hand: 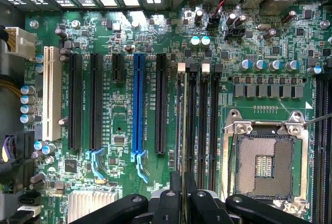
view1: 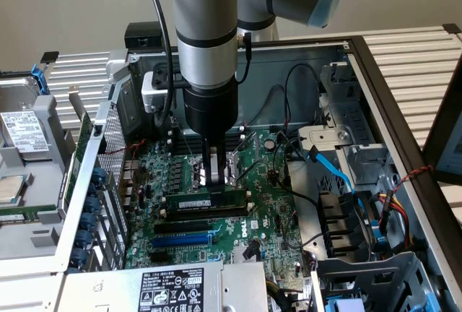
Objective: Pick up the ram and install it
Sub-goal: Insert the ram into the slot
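Black end effector (hand: 183, 185) pinches the ram (hand: 183, 130) edge-on above memory slots (hand: 201, 125), between blue expansion slot (hand: 138, 105) and CPU socket (hand: 267, 164).

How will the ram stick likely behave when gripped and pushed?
Probably stiff: the ram stick is a flat board standing straight on edge. Likely light, being so thin. Perhaps fragile: bare chips show below the end effector.

"Any room beside the ram (view1: 209, 201)?"
"Little. The CPU socket (hand: 267, 164) is close on one side and a black expansion slot (hand: 161, 105) on the other. Toward the exterior view's right, a blue cable (view1: 332, 167) and black wires (view1: 286, 102) crowd the board."
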Controlling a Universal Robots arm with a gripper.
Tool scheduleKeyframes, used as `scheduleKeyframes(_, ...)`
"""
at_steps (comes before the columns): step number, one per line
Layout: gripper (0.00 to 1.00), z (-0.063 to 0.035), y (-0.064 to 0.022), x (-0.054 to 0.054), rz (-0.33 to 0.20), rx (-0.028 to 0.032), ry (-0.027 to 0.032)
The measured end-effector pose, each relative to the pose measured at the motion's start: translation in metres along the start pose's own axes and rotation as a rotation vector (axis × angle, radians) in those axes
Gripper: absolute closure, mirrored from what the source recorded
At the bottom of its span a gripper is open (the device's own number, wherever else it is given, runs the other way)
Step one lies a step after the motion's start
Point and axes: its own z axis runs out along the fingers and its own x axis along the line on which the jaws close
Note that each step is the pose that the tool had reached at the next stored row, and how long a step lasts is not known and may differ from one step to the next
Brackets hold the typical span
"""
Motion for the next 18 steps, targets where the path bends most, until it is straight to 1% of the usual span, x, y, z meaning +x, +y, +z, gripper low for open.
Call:
scheduleKeyframes(9,0.86,0.0026,0.0002,-0.0002,0.000,0.0017,0.0014)
scheduleKeyframes(14,0.86,0.0034,0.0018,-0.0002,0.000,0.0020,0.0020)
scheduleKeyframes(18,0.86,0.0033,0.0022,-0.0002,0.000,0.0026,0.0046)
